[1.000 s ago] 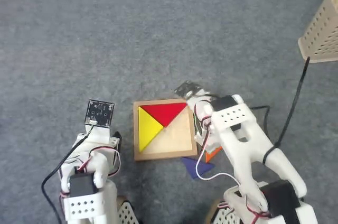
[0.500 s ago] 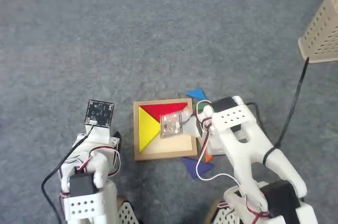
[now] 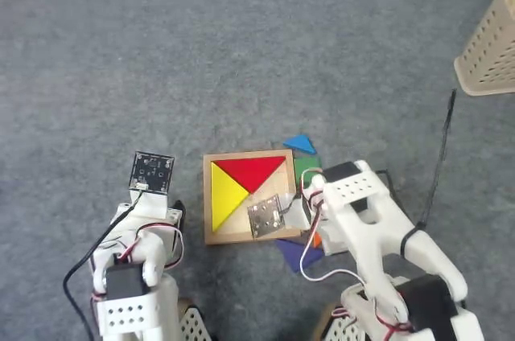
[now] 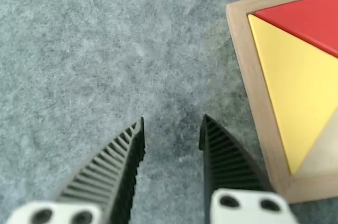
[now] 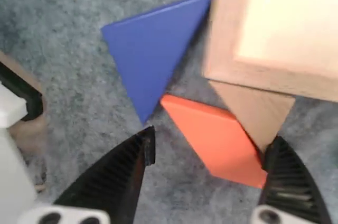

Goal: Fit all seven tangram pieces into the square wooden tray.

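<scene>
Orange parallelogram [image 5: 211, 134] flat on worktop [image 5: 53, 34], touching tan triangle [image 5: 259, 110] at wooden tray [image 5: 222, 39] corner, blue triangle [image 5: 153, 49] just beside. My right tool [image 5: 211, 142] spread wide, parallelogram between its tips. My left tool [image 4: 171, 126] parted, beside tray.

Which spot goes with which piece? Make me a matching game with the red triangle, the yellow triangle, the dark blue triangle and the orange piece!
Pieces:
1. red triangle
2. yellow triangle
3. dark blue triangle
4. orange piece

Spots:
A. between the open fingers of the right gripper
B. inside the tray, along its far edge
C. on the carpet just outside the tray, next to the orange piece
D. inside the tray, along the edge nearest the left gripper

Pairs: 1-B, 2-D, 3-C, 4-A
</scene>
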